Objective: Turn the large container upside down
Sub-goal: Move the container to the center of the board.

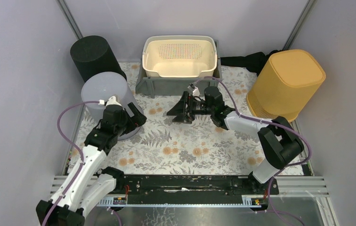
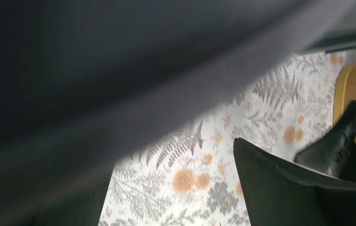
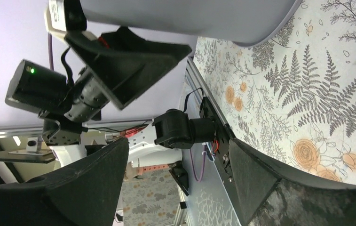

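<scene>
A pale grey round container stands at the left of the floral mat, its flat closed face up. My left gripper is at its lower right side, jaws spread. In the left wrist view the grey wall fills the upper left and hides one finger. The other finger shows at the lower right, with bare mat between them. My right gripper is open and empty at mid-table, pointing left. Its wrist view shows the container and my left gripper beyond its own open gripper.
A big yellow container stands at the right, also showing in the left wrist view. A black cylinder stands at the back left. A cream perforated basket sits on a grey stand at the back centre. Walls enclose the table.
</scene>
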`<state>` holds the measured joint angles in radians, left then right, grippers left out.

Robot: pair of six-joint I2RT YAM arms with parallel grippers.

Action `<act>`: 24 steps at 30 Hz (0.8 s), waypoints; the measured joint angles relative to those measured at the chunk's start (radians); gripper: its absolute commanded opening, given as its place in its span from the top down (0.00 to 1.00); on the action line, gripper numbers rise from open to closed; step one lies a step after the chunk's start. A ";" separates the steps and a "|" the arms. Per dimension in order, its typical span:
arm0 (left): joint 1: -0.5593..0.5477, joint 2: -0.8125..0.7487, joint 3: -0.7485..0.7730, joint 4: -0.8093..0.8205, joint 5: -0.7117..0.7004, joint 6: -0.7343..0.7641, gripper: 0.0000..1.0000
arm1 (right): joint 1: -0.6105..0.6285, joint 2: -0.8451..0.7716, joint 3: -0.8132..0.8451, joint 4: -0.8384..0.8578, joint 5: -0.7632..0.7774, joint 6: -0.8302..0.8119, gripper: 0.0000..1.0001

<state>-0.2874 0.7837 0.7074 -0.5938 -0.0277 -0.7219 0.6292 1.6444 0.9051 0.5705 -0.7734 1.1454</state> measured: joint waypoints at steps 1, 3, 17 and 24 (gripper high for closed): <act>0.000 0.018 -0.004 0.027 -0.014 0.000 0.00 | -0.003 -0.015 0.000 -0.023 0.000 -0.012 0.15; 0.000 0.049 -0.010 0.073 -0.042 -0.003 0.00 | -0.006 -0.045 0.000 -0.064 -0.005 -0.039 0.15; 0.019 0.151 -0.016 0.199 -0.241 -0.033 0.00 | -0.018 -0.101 -0.002 -0.203 -0.035 -0.126 0.14; 0.090 0.180 -0.016 0.235 -0.272 -0.037 0.00 | -0.027 -0.103 -0.013 -0.206 -0.056 -0.137 0.14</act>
<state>-0.1974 0.9638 0.6914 -0.3592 -0.2993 -0.7589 0.6025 1.5414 0.8917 0.3645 -0.8299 1.0088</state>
